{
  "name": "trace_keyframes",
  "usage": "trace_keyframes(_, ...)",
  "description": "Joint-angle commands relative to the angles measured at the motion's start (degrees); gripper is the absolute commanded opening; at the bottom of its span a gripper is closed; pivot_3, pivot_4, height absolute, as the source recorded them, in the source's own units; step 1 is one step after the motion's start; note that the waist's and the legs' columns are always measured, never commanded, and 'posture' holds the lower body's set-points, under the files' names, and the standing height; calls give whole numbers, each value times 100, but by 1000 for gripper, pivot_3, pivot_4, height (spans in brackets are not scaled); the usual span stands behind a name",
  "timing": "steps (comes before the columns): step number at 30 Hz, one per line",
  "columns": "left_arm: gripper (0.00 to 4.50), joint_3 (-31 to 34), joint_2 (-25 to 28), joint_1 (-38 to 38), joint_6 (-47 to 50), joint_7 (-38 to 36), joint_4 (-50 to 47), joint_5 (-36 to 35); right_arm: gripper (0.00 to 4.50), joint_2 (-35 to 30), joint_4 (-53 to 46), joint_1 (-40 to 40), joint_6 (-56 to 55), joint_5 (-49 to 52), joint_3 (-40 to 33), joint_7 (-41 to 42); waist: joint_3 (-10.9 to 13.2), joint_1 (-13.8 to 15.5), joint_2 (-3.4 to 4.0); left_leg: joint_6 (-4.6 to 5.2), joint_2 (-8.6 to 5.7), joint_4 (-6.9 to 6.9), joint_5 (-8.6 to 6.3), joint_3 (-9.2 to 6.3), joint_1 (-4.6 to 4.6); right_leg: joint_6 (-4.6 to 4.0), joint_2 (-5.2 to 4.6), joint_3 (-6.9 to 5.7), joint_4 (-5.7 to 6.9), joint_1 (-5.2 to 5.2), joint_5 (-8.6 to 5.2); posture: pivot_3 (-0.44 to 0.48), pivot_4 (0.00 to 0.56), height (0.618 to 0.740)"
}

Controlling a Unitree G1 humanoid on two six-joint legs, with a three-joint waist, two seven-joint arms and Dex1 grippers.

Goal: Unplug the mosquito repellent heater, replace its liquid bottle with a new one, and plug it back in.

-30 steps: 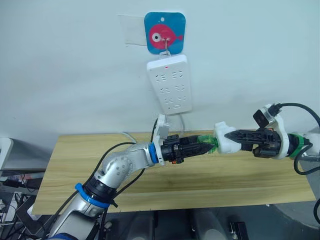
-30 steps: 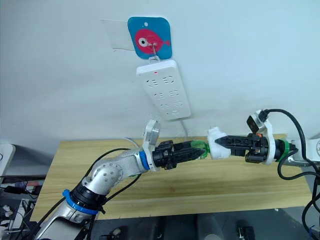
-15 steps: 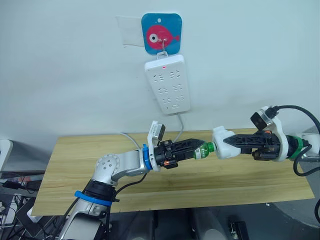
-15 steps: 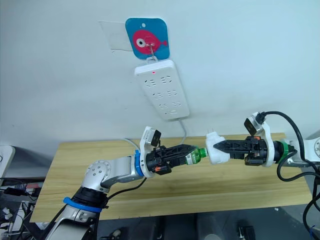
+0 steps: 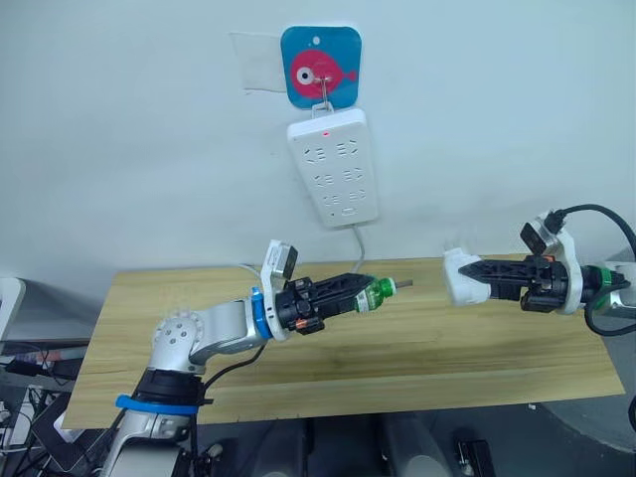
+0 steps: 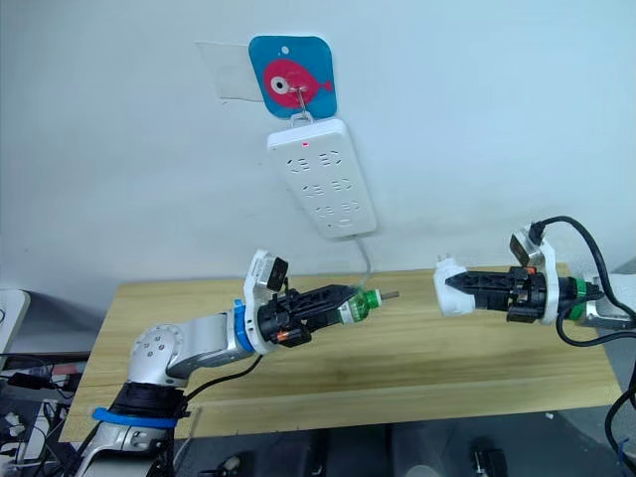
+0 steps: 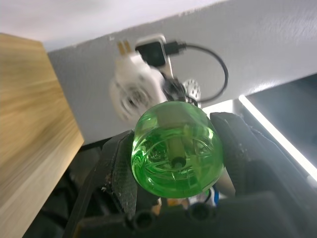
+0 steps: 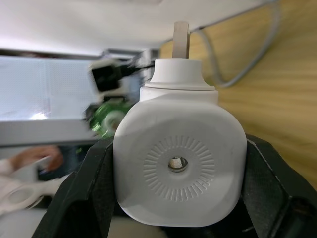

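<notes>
Above the long pale wooden table (image 5: 328,348), the left gripper (image 5: 350,294) was clamped on a small green translucent liquid bottle (image 5: 374,292), held sideways with its thin wick end pointing toward the right gripper. In the left wrist view the round green bottle base (image 7: 173,149) sat squeezed between the two black fingers (image 7: 121,168).

The right gripper (image 5: 484,279) was also over the table, near its right end, and was closed on the small white rounded-square plastic mosquito repellent heater (image 5: 460,277). The heater faced the bottle, with a clear gap of air between them, so the bottle was out of the heater. In the right wrist view the heater's white face, with its round vent hole (image 8: 177,162), filled the space between the black fingers (image 8: 89,183), and a metal prong (image 8: 181,32) stood out on its far side. A person's hand (image 8: 32,158) showed blurred beyond the heater in that view.

On the wall above the table's middle hung a long white multi-socket power strip (image 5: 334,167), a small red light at its top, suspended from a hook on a blue square plaque with a pink fish (image 5: 320,67). The strip's white cable (image 5: 360,253) ran down to the table behind the left gripper.
</notes>
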Motion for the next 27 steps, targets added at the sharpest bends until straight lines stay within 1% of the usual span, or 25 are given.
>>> trace_keyframes(1, 2274, 259, 86, -26, -131, -391, -550, 182, 3004, -85, -501, 41, -734, -1317, 79, 46, 0, 5, 0, 0, -1, 0, 0, 1, 0, 0, 0, 0, 0, -1, 0, -118, 267, 740)
trace_keyframes(3, 2274, 288, 106, -79, -263, -862, -917, 863, 3004, -119, -739, 89, -1273, -2301, 462, 28, 0, 4, 0, -2, -1, 0, 1, 2, 1, 0, 0, 1, 0, -2, 0, -113, 271, 740)
trace_keyframes(4, 2274, 285, 103, -88, -301, -1014, -1011, 1076, 3004, -114, -786, 102, -1412, -2603, 550, 73, 0, 6, 1, -4, -1, 0, 2, 2, 1, 0, 1, 0, 0, -2, 0, -113, 271, 740)
trace_keyframes(5, 2274, 280, 47, -93, -403, -1112, -1103, 1275, 3004, -136, -823, 114, -1668, -3117, 775, -10, 1, 7, 1, -5, -2, -1, 3, 2, 1, 1, 1, 1, -1, -2, 0, -113, 271, 740)
trace_keyframes(7, 2274, 259, -184, -122, -672, -1148, -1213, 1530, 3004, -251, -901, 77, -2076, -4060, 1212, -99, 2, 12, 1, -12, -3, -2, 7, 5, 1, 1, 0, 2, -4, -2, 0, -106, 277, 740)
trace_keyframes(9, 2274, 204, -332, -67, -789, -1204, -1339, 1746, 3004, -377, -947, 101, -2388, -4760, 1549, 34, 5, 17, -1, -13, -4, -2, 8, 6, 0, 1, -4, 3, -6, -3, 0, -102, 279, 740)
trace_keyframes(11, 2274, 161, -317, 92, -741, -1391, -1474, 1904, 3004, -430, -797, 234, -2807, -5483, 1844, 32, 5, 10, -1, -13, -3, -2, 7, 7, 0, 1, -4, 4, -6, -3, 0, -101, 282, 740)
trace_keyframes(12, 2274, 114, -276, 152, -750, -1525, -1561, 2104, 3004, -410, -664, 289, -2911, -5696, 1878, 58, 6, 9, -2, -13, -1, -5, 7, 6, 1, 1, -4, 4, -7, -3, 0, -94, 285, 740)
trace_keyframes(13, 2274, 94, -254, 186, -769, -1626, -1606, 2251, 3004, -338, -529, 317, -2878, -5776, 1803, 60, 6, 9, -2, -13, 1, -7, 7, 6, 2, 0, -3, 4, -7, -3, -1, -94, 285, 740)
trace_keyframes(16, 2274, 153, -301, 234, -751, -1659, -1553, 2205, 3004, -115, -240, 407, -2752, -5939, 1584, 128, 18, 16, -9, -12, 2, -8, 7, 8, 3, 0, -3, 7, -4, -1, -1, -86, 294, 740)
trace_keyframes(19, 2274, 135, -272, 275, -738, -1804, -1562, 2386, 3004, 36, -49, 423, -2706, -6098, 1507, 315, 24, 20, -10, 3, 1, -6, -2, 9, 6, 0, -3, 9, 1, 0, 0, -79, 298, 740)
trace_keyframes(22, 2274, 134, -239, 290, -694, -1930, -1558, 2470, 3004, 251, 211, 350, -2654, -6244, 1362, 301, 31, 20, -11, 4, 1, -7, -2, 8, 6, 0, -3, 9, 0, 0, 0, -66, 304, 740)
trace_keyframes(27, 2274, 159, -194, 343, -644, -1977, -1635, 2493, 3004, 391, 284, 365, -2584, -6534, 1236, 250, 73, 24, -15, 4, 1, -7, -2, 7, 6, 0, -3, 9, 0, 0, 0, -59, 301, 740)
